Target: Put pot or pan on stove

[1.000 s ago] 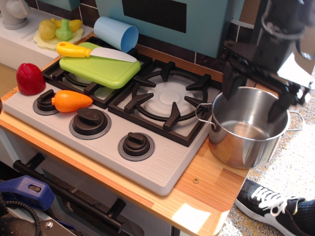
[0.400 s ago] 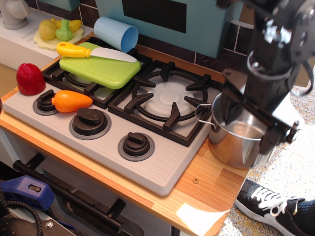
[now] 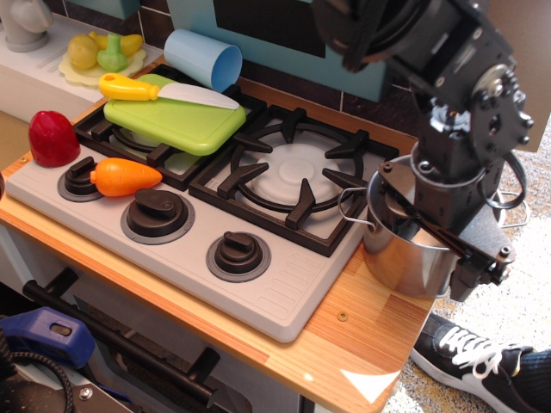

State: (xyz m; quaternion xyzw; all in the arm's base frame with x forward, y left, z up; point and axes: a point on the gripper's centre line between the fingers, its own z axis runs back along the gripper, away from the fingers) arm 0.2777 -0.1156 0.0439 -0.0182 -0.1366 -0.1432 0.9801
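Note:
The shiny steel pot stands on the wooden counter just right of the light grey stove, beside the right burner grate, which has nothing on it. One wire loop handle points toward the stove. My gripper is lowered onto the pot, jaws spread wide: one finger is inside the pot, the other is down by its right side. The arm hides much of the pot's opening, but the far handle shows.
A green cutting board with a yellow-handled knife covers the left burner. An orange carrot lies on the knobs, a red pepper at the stove's left edge, a light-blue cup behind. The counter edge is close to the pot's right.
My gripper has come down from above the pot to straddle its rim and has turned. The pot has stayed in about the same place on the counter.

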